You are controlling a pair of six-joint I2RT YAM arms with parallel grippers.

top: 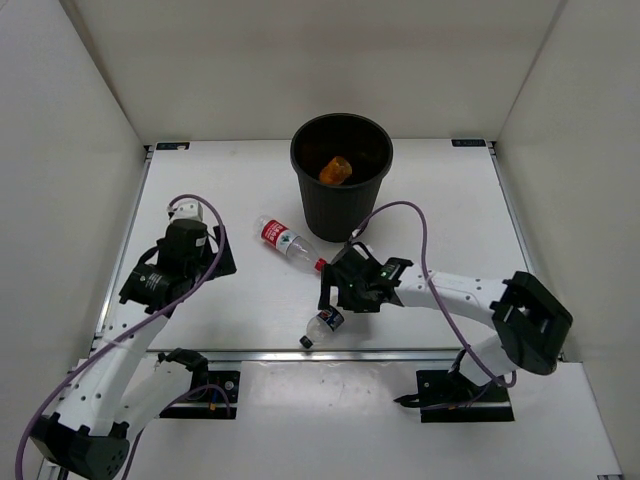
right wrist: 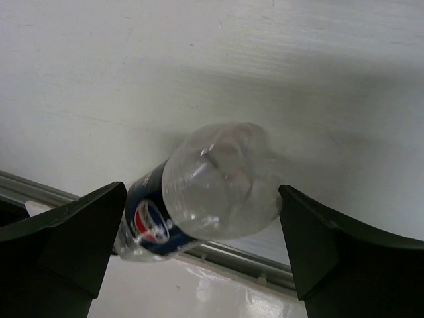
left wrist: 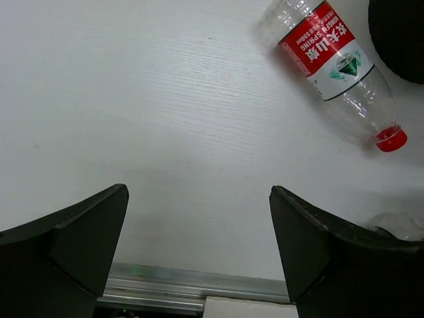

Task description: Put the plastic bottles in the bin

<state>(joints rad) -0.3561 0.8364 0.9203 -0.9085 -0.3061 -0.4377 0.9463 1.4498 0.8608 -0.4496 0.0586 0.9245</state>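
The black bin (top: 340, 195) stands at the back middle, with one orange bottle (top: 335, 170) lying inside it. A clear bottle with red label and cap (top: 283, 238) lies on the table left of the bin; it also shows in the left wrist view (left wrist: 334, 63). A clear bottle with a dark blue label (top: 323, 325) lies near the front edge. My right gripper (top: 332, 300) is open, its jaws on either side of this bottle's base (right wrist: 222, 182), not closed on it. My left gripper (top: 195, 258) is open and empty over bare table (left wrist: 197, 192). The green-label bottle is out of view.
The metal rail of the table's front edge (right wrist: 40, 189) runs just under the blue-label bottle and shows in the left wrist view (left wrist: 172, 285). White walls enclose the table on the left, back and right. The bin's side (left wrist: 401, 33) shows beside the red-label bottle.
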